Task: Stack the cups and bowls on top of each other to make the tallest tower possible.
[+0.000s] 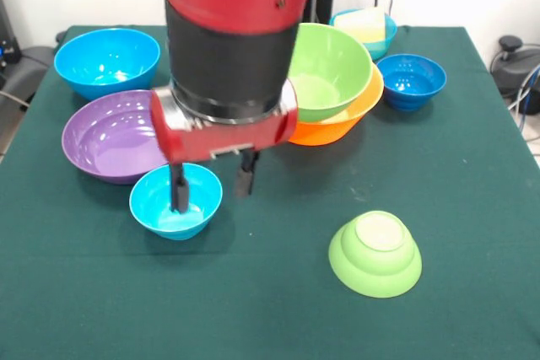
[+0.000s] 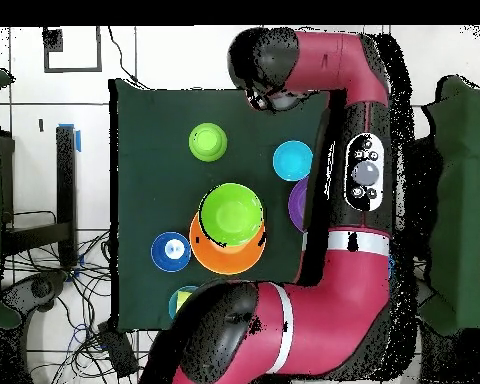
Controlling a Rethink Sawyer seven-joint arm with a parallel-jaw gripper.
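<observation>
My gripper [image 1: 211, 187] is open and well above the table. Both fingers hang in the air, nearer the front than a small light blue bowl [image 1: 169, 212]. That bowl [image 2: 292, 160] stands in front of a large purple bowl [image 1: 110, 137]. A large lime green bowl [image 1: 325, 69] sits tilted inside a large orange bowl [image 1: 342, 124]. A small lime green bowl [image 1: 375, 252] lies upside down near the front. A large blue bowl [image 1: 107, 61] and a small dark blue bowl [image 1: 411, 80] stand apart. A pale yellow block [image 1: 363, 23] rests in another light blue bowl [image 1: 384, 40].
The green tablecloth [image 1: 278, 309] covers the whole table. The arm [image 2: 359, 170] hides part of the purple bowl [image 2: 298, 203] from above. Cables and dark equipment [image 1: 515, 61] lie beyond the table's sides.
</observation>
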